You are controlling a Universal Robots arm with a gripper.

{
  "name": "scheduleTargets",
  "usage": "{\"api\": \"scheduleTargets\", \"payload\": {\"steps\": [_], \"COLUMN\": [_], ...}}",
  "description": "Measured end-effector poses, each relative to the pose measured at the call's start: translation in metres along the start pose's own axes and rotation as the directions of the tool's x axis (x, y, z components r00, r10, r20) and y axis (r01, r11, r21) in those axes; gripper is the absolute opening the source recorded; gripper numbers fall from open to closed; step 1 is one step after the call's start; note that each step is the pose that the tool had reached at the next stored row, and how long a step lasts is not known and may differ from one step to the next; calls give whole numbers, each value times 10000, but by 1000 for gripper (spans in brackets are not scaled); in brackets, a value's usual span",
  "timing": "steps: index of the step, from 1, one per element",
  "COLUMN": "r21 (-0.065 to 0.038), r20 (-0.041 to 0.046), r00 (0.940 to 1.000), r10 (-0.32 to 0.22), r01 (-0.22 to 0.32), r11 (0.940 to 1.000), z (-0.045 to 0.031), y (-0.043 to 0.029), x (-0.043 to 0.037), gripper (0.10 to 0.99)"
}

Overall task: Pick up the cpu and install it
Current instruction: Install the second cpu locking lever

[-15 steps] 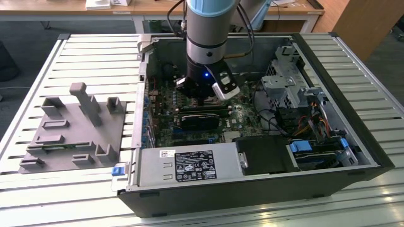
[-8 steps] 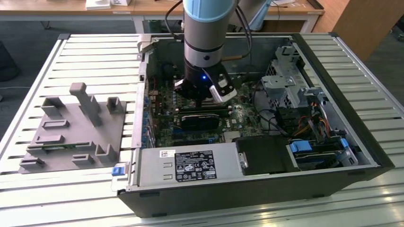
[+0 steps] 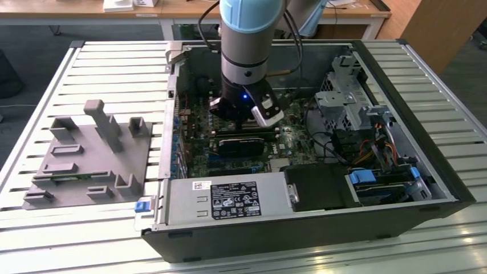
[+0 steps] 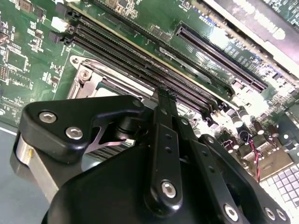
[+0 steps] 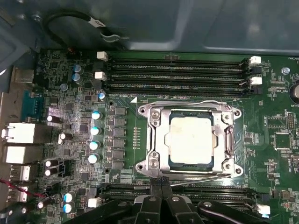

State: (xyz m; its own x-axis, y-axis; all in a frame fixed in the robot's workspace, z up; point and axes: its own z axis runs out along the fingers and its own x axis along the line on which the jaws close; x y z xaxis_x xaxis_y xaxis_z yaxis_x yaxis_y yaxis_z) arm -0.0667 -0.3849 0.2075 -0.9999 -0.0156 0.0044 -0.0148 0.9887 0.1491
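Observation:
The cpu [image 5: 189, 140], a flat square chip with a pale silver top, lies seated inside the metal socket frame [image 5: 154, 140] on the green motherboard [image 5: 121, 126]. My gripper [image 5: 161, 181] hovers just off the socket's edge, beside the cpu and not touching it. Its two black fingers are pressed together and shut, with nothing between them. In the second wrist view the gripper [image 4: 164, 93] points at the memory slots [image 4: 140, 51] next to the socket frame [image 4: 88, 77]. In the exterior view the gripper [image 3: 242, 123] reaches down into the open computer case [image 3: 380, 217].
Empty memory slots [image 5: 177, 70] run along both sides of the socket. A black card [image 3: 239, 145] lies just in front of the gripper. A power supply [image 3: 228, 200] and drive cage [image 3: 350, 103] crowd the case. A grey parts fixture [image 3: 84, 154] sits at the exterior view's left.

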Motion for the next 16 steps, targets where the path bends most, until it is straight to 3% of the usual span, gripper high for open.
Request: {"api": "scheduleTargets", "payload": {"steps": [8, 13, 16], "r21": [-337, -752, -899], "r20": [13, 24, 25], "r00": [10000, 10000, 10000], "r10": [-3, -6, -6], "r01": [3, 7, 8], "r11": [9994, 9972, 9960], "z": [-8, 13, 42], "y": [-71, -79, -91], "x": [46, 72, 74], "gripper": [106, 106, 106]}}
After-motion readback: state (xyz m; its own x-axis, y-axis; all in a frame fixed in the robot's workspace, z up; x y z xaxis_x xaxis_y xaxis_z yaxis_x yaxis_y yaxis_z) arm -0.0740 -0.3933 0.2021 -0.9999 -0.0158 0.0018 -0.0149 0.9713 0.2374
